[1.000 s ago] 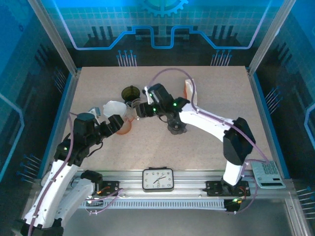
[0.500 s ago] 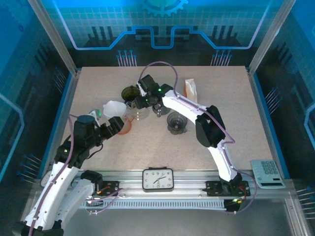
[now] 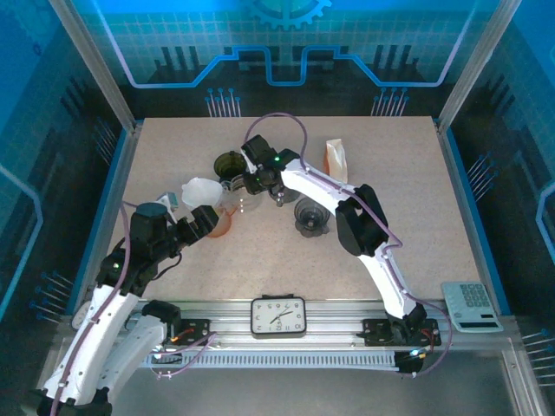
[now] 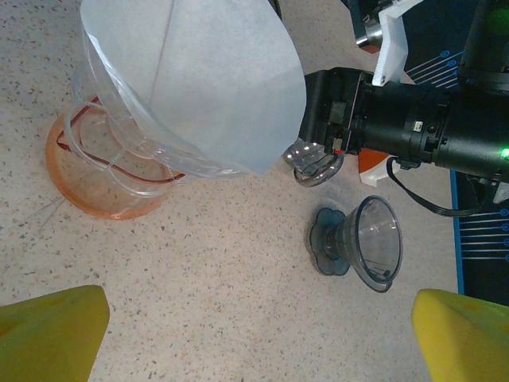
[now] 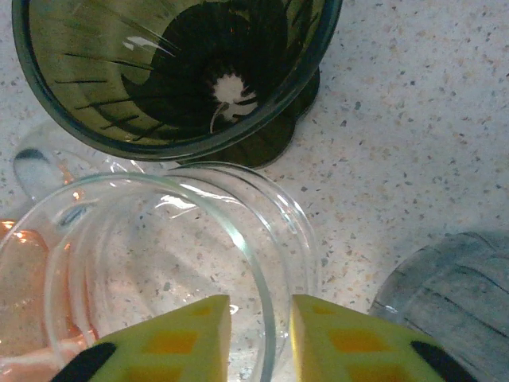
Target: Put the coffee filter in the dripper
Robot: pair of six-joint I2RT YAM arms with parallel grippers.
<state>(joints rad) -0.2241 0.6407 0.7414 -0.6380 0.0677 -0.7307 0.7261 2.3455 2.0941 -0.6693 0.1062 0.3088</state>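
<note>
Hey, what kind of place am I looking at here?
Probably a robotics lab test cell: robot arms bolted to a rail along the table, metal frame posts, and blue printed backdrop panels around it.

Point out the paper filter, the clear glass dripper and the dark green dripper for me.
Paper filter [image 4: 199,79]: left wrist view, middle of its white face.
Clear dripper [image 4: 127,155]: left wrist view, glass wall below the filter.
Green dripper [image 5: 103,72]: right wrist view, ribbed inner wall.
</note>
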